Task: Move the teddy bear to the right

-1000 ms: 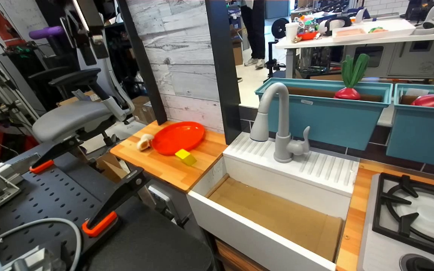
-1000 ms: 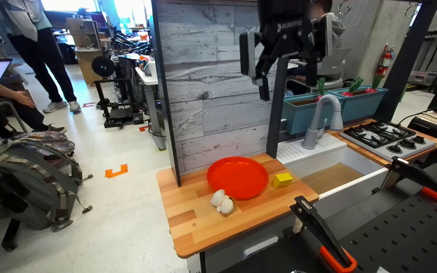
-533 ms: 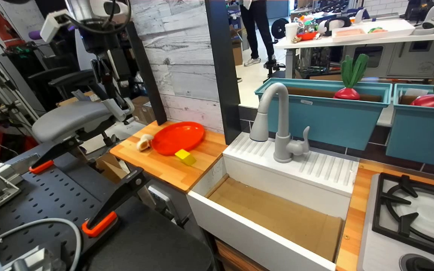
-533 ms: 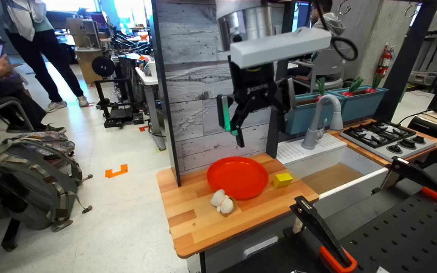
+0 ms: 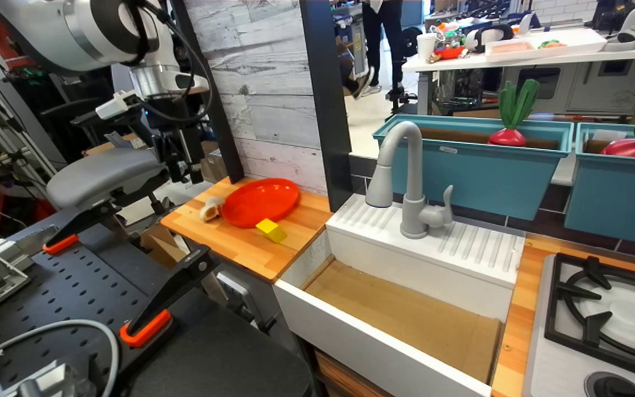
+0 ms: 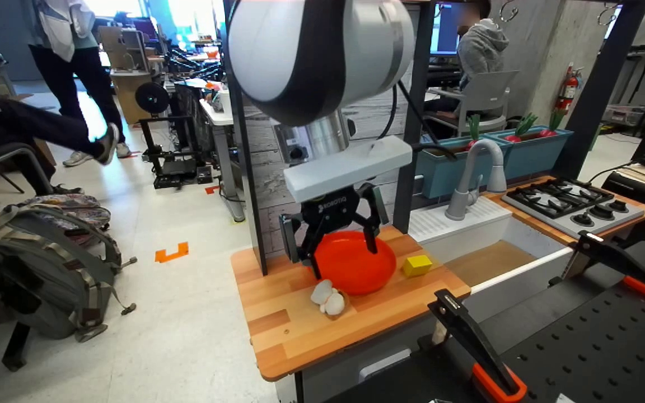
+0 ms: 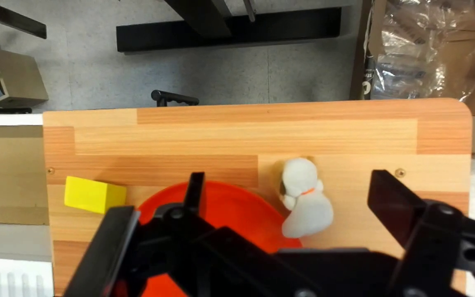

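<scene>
The teddy bear (image 7: 309,210), a small pale beige soft toy with an orange band at its neck, lies on the wooden counter. It also shows in both exterior views (image 5: 211,209) (image 6: 329,300). It lies against or just over the rim of the shallow red bowl (image 7: 237,210), seen also in an exterior view (image 6: 350,274). My gripper (image 7: 289,179) is open and empty above the counter; its fingers appear on either side of the bear in the wrist view. In an exterior view the gripper (image 6: 346,262) hangs above and behind the bear.
A yellow block (image 6: 417,266) sits beside the bowl, toward the sink (image 5: 394,314). A panelled wall (image 6: 322,168) with dark posts stands behind the counter (image 6: 300,341). The grey faucet (image 5: 414,182) rises past the sink. Black-and-orange clamps (image 6: 476,347) stand in front of the counter.
My arm has come down and across toward the bear's side of the counter, and the gripper has stayed open. The bear, bowl and block have not moved.
</scene>
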`<state>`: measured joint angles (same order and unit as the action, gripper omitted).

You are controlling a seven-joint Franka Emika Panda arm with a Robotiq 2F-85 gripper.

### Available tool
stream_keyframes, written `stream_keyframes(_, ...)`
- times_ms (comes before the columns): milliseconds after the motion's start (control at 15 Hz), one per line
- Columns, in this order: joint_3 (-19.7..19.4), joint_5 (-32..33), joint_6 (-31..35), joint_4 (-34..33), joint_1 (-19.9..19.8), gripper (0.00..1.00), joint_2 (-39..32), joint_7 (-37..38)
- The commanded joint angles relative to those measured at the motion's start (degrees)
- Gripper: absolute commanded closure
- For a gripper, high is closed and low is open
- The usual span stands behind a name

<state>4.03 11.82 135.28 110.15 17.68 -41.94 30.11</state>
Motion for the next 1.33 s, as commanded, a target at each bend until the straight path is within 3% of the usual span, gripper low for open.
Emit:
stream_keyframes(0,-2.1,-1.5,0.0,-6.9,3.1,0.0,-7.4,0.0)
stream_keyframes(533,-3.3,-1.7,-1.6,-16.4,5.6,0.0,-16.6,-0.7)
stream_keyframes(600,-3.4,-1.6,-1.8,-17.2,5.8,0.25,-17.3,-0.9)
stream_keyframes(667,-3.6,-1.5,-1.9,-18.0,6.1,0.26,-17.9,-0.8)
stream_keyframes(1267,-2.9,-2.6,-2.6,-18.7,6.1,0.95,-17.0,-1.6)
